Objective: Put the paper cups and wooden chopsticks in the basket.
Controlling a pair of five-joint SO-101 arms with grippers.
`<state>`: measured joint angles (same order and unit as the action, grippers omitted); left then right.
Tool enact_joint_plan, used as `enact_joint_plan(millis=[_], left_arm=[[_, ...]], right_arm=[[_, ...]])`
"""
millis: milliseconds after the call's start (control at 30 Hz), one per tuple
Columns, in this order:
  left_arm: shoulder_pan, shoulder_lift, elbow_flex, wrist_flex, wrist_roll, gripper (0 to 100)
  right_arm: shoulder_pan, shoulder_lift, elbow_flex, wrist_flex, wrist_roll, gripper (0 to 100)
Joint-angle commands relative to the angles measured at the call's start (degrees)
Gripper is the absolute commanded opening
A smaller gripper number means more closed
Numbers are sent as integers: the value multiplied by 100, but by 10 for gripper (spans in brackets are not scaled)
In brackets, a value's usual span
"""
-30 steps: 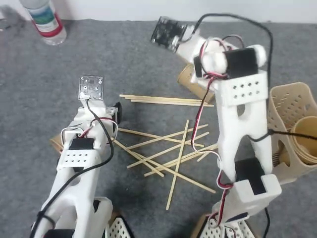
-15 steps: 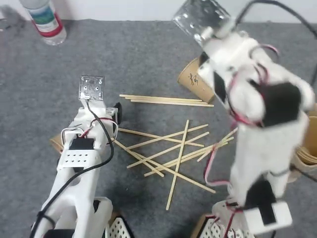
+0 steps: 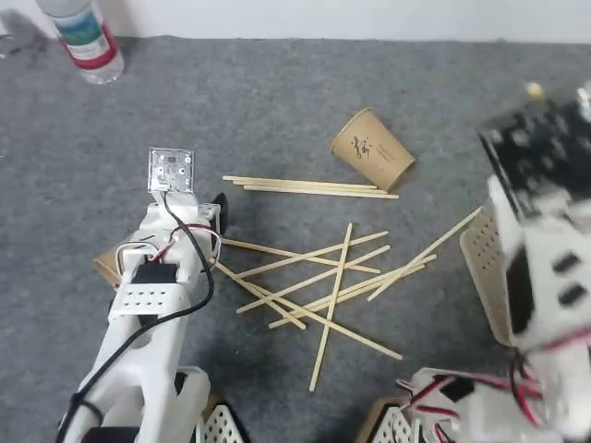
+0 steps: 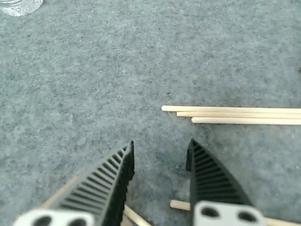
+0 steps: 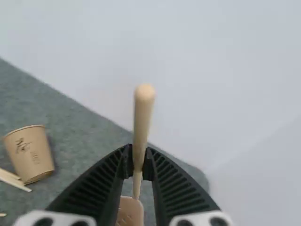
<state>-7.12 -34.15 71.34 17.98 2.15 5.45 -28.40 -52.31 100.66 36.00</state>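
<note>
Chopsticks (image 3: 323, 277) are lying mostly in a crossed heap in the middle of the table (image 3: 277, 92), but one chopstick (image 5: 142, 117) is travelling. The right gripper (image 5: 136, 160) is clamping it, jaws pressed onto the stick, which is standing straight out past the fingertips.

A second ago the right arm was stretched out low over the far side of the heap, next to the cup (image 3: 372, 149). Half a second ago it was rising, and now it is swinging back over the basket (image 3: 482, 268) at the right edge of the table. It is covering most of the basket, so what is lying inside is hidden.

The cup is keeping its place, lying on its side just beyond three chopsticks (image 4: 235, 114) that are resting side by side. The heap is looking undisturbed by the lift.

The left arm is not moving across the three high views. The left gripper (image 4: 160, 150) is hanging low over the table with its jaws partly open and nothing between them, near the ends of those three parallel sticks. A bottle (image 3: 83, 32) is standing at the far left corner, well apart from everything.

For the task, this is looking like one delivery under way: the stick is probably about to be lowered and released into the basket. Most of the chopsticks and the cup are still waiting on the table, so the job is far from finished.
</note>
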Motion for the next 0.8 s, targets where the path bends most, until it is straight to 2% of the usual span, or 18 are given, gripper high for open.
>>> enact_joint_plan(millis=[0, 133, 333, 533, 767], left_arm=[[-9, -158, -22, -141, 53, 181], [-9, -158, -13, -141, 53, 181], [-9, -158, 22, -141, 53, 181], [-9, -158, 22, -141, 53, 181], [-9, -158, 22, -149, 53, 181]], right_arm=[[259, -66, -176, 31, -167, 8], [479, -48, -158, 57, -580, 8], [505, -31, -141, 66, -765, 8], [514, 514, -141, 75, -1231, 8], [1059, 1147, -141, 84, -1705, 8]])
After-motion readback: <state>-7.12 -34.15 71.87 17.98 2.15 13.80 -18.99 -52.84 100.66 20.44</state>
